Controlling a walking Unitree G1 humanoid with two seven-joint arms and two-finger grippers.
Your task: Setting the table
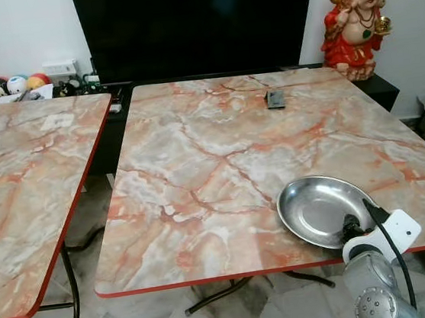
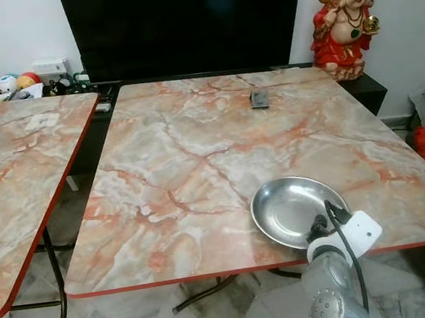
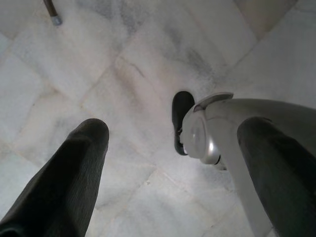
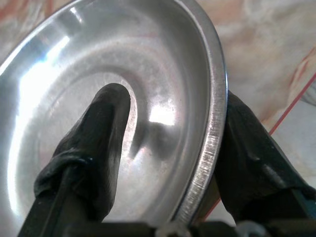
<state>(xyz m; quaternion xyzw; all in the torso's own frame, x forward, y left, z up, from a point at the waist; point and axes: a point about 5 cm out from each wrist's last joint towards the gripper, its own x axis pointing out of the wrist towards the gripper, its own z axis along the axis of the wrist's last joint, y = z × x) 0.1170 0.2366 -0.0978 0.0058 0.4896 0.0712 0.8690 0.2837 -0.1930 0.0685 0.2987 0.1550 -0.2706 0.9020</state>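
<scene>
Stainless steel plate (image 1: 316,210) is sitting on the marble-pattern table (image 1: 212,159) at its near edge, close to the middle of that edge. Right gripper (image 4: 168,148) is grasping the plate's near rim, one black finger (image 4: 94,148) lying inside the dish, the other under the rim over the table's red edge. Silver right arm (image 1: 376,278) is reaching up from below the near edge. Left gripper (image 3: 173,168) is hanging idle over the white marble floor (image 3: 98,59), jaws spread apart, holding nothing. Small dark flat object (image 1: 275,99) is lying near the table's far edge. Second marble-pattern table (image 1: 22,173) is standing to the left, apart by a gap. Red laughing Buddha statue (image 1: 356,27) is standing on a dark cabinet (image 1: 381,86) past the far right corner. Black TV screen (image 1: 197,22) is standing behind the far edge.
</scene>
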